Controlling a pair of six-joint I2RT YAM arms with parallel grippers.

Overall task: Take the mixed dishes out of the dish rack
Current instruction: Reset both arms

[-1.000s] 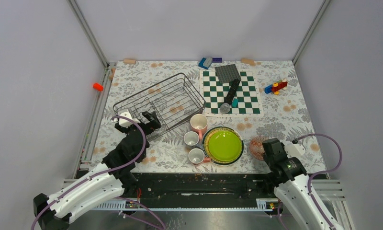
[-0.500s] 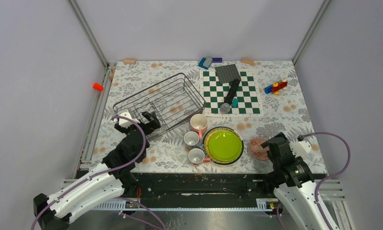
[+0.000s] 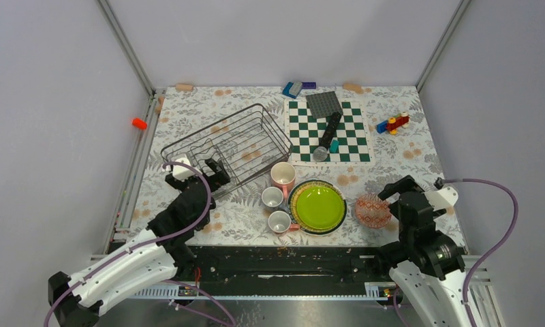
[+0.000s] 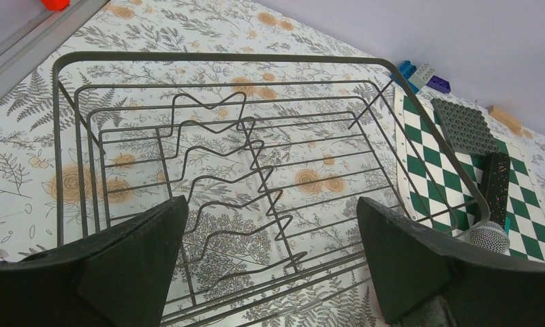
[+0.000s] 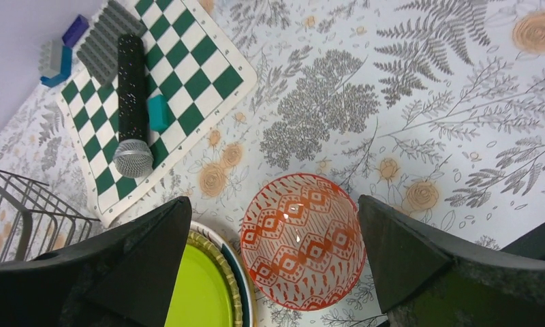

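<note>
Since a second ago my right end effector [image 3: 394, 189] has backed off to the right of the patterned bowl [image 3: 372, 210]. The bowl now shows whole on the worktop [image 3: 406, 160], just beside the stacked plates [image 3: 317, 207]. That end effector's fingers are spread. My left end effector [image 3: 212, 170] has hardly moved; it is also spread, at the near corner of the dish rack [image 3: 229, 139]. The rack's long axis runs diagonally, near-left to far-right. Three mugs [image 3: 272, 197] stand left of the plates.
</note>
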